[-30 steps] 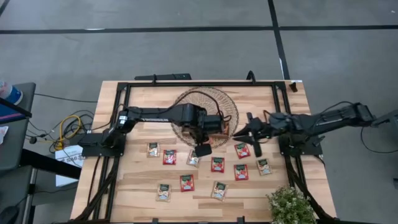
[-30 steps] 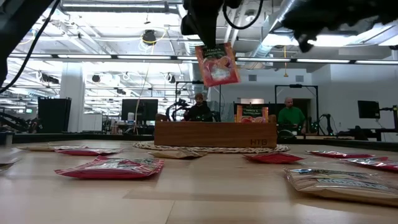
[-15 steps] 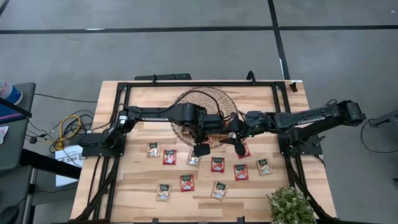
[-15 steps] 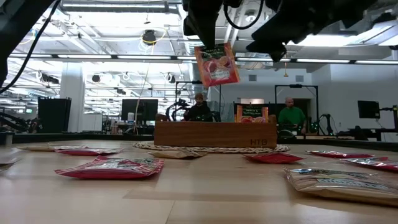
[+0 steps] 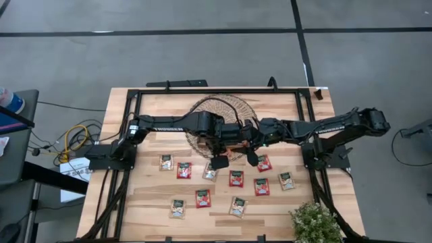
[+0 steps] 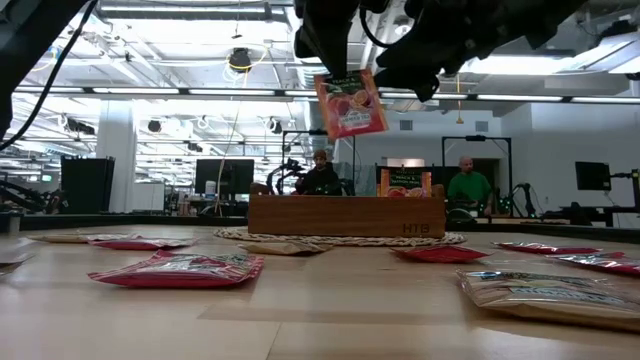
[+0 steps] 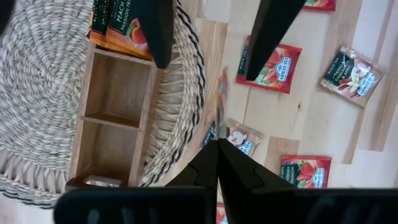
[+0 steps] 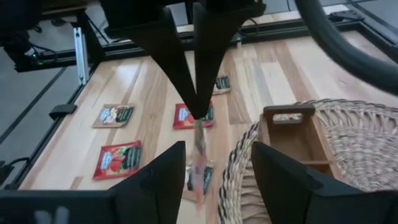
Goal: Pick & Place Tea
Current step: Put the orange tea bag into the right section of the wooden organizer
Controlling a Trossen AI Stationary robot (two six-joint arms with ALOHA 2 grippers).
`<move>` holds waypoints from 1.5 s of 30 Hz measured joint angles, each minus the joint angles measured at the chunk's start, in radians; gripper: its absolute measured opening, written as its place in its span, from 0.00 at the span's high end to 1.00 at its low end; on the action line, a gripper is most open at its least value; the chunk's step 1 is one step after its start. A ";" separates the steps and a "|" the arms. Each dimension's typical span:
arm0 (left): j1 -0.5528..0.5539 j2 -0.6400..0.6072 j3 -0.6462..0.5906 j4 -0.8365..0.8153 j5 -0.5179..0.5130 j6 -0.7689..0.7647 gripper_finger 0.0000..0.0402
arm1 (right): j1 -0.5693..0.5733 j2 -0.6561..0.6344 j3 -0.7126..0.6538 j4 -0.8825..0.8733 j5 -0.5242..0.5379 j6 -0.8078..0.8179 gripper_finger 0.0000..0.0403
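While your left gripper (image 6: 330, 45) pinches a red tea sachet (image 6: 350, 103) by its top edge, hanging above the near rim of the wicker basket (image 5: 251, 111), your right gripper (image 8: 214, 165) waits close beside it with fingers spread on either side of the sachet. Close the right gripper squarely on the flat faces before the left releases. Then carry it over the wooden tray (image 7: 115, 121), far of the loose sachets (image 5: 235, 178) on the worktop (image 5: 148, 202).

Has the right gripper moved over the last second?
Yes. In the high view the right gripper has shifted a little way near the basket edge, toward the left gripper holding a sachet.
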 joint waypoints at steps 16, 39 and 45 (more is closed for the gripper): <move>0.000 -0.021 0.001 0.082 0.021 -0.025 1.00 | -0.015 0.014 0.000 0.015 -0.006 0.008 0.58; 0.000 -0.024 0.001 0.104 0.020 -0.027 1.00 | -0.019 0.015 0.000 0.024 -0.105 0.008 0.93; 0.000 -0.024 0.001 0.104 0.014 -0.027 1.00 | -0.019 0.015 0.000 0.024 -0.137 0.011 0.99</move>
